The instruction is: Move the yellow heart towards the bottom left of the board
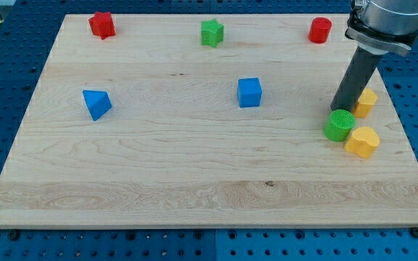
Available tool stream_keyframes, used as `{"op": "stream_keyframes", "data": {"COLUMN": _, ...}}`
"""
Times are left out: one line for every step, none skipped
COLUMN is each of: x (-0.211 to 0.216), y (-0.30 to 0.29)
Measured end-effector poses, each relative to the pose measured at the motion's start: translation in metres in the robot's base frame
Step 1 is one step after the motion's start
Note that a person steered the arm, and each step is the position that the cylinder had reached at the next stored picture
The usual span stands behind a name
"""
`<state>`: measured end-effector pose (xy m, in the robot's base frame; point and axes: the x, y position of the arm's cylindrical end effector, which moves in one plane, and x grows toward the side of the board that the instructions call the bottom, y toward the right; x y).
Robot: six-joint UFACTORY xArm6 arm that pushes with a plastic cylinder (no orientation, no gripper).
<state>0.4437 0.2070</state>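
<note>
I have no fingers to hold wide or narrow, only a straight dark rod, and my tip (342,109) is resting on the tabletop (194,174) near the view's right edge. It is standing just above the green cylinder (339,125), so close that I cannot tell whether the two are touching. Just to the view's right of the rod, a yellow block (366,102) is peeking out from behind it; the rod is hiding part of it, so I cannot make out its shape.

The yellow heart (361,142) is lying on the right side of the board, below and to the view's right of my tip, and it is touching or nearly touching the green cylinder on that block's lower right. So the green cylinder is sitting between my tip and the heart, and it is also lying on the heart's left flank.

Farther off, a blue cube (250,92) is sitting near the middle of the board, well apart from this cluster. A blue wedge-like block (96,103) is lying toward the view's left. Along the view's top edge a red block (102,25) is sitting at the left, a green star (212,32) near the centre, and a red cylinder (320,30) at the right, just left of my arm's body.
</note>
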Motion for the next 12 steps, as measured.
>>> {"op": "stream_keyframes", "data": {"x": -0.013, "y": -0.012}}
{"op": "stream_keyframes", "data": {"x": -0.049, "y": -0.04}}
{"op": "stream_keyframes", "data": {"x": -0.093, "y": -0.066}}
{"op": "stream_keyframes", "data": {"x": -0.104, "y": -0.095}}
{"op": "stream_keyframes", "data": {"x": -0.104, "y": -0.093}}
{"op": "stream_keyframes", "data": {"x": -0.115, "y": -0.036}}
{"op": "stream_keyframes", "data": {"x": -0.099, "y": 0.05}}
{"op": "stream_keyframes", "data": {"x": -0.047, "y": 0.113}}
{"op": "stream_keyframes", "data": {"x": 0.015, "y": 0.119}}
{"op": "stream_keyframes", "data": {"x": 0.044, "y": 0.09}}
{"op": "stream_keyframes", "data": {"x": 0.045, "y": 0.04}}
{"op": "stream_keyframes", "data": {"x": 0.055, "y": -0.02}}
